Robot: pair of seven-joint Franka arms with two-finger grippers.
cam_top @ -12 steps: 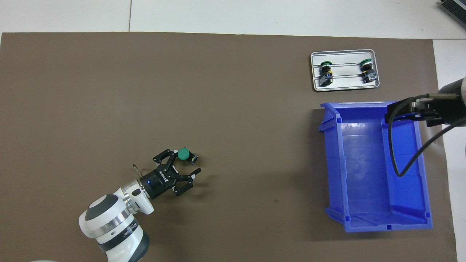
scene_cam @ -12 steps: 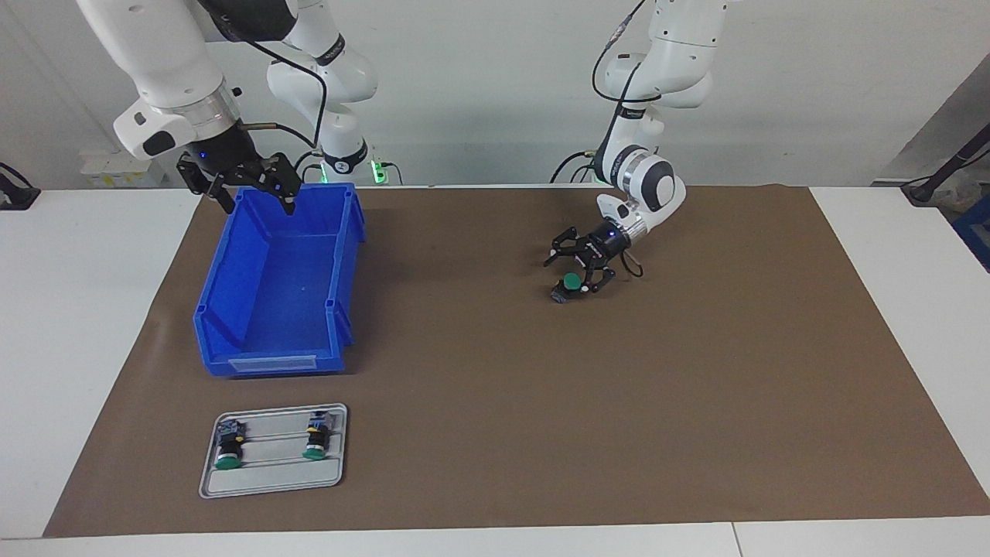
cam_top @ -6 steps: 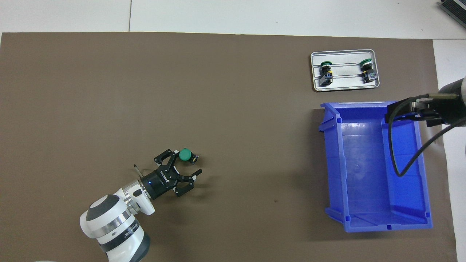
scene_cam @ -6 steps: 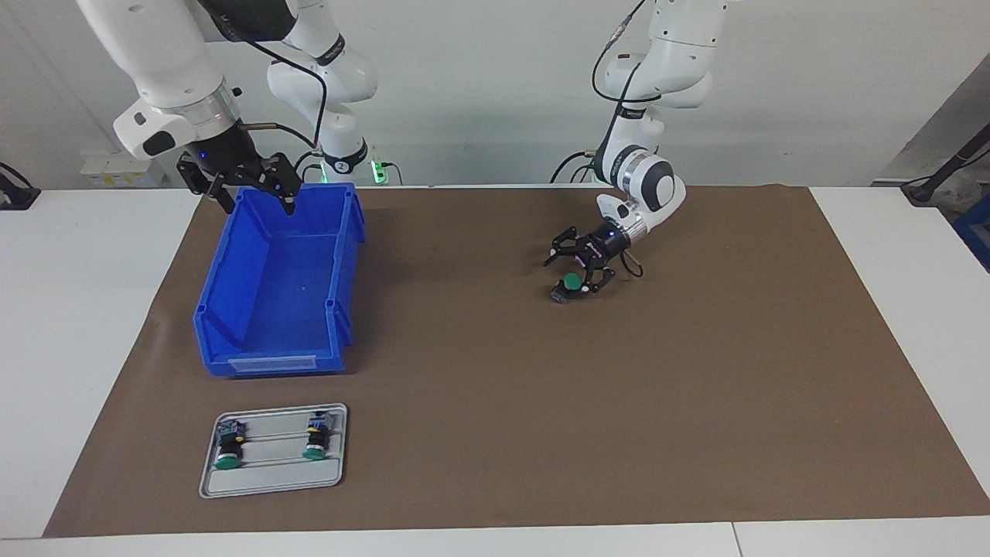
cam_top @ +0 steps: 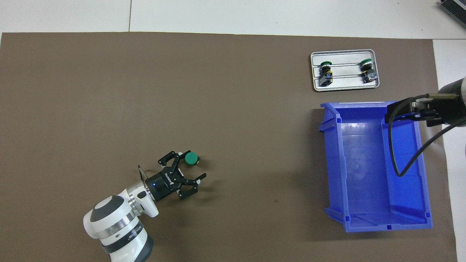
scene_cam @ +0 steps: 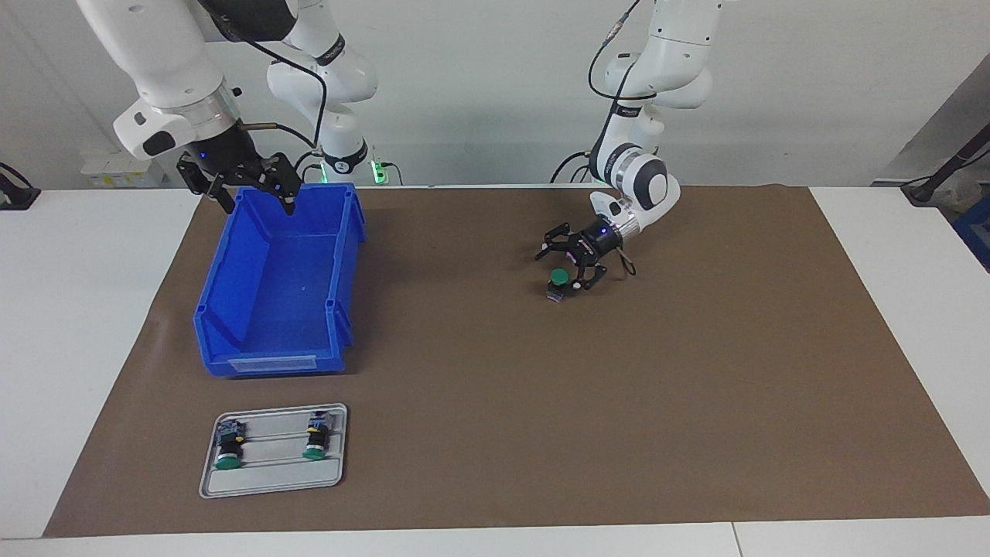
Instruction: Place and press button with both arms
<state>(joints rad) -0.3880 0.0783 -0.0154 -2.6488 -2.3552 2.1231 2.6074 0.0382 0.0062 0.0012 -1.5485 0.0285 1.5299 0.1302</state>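
arm shells: glossy white, rounded jointed segments on both arms
left arm [scene_cam: 648, 179] wrist: white with a grey cap and a silver ring
right arm [scene_cam: 166, 73] wrist: silver ring, dark oval inset on white flange
cables: black, looping along each arm
left end effector [scene_cam: 563, 267]: black linkage fingers, blue light, white lettering
right end effector [scene_cam: 249, 198]: black, blue light

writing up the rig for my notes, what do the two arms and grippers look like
Both arms are glossy white, rounded jointed segments with dark grey joint caps and silver wrist rings. Black cables loop along each. The left gripper and right gripper are black, with skeletal linked fingers; a small blue light glows at each base, and white lettering marks the left one's body.
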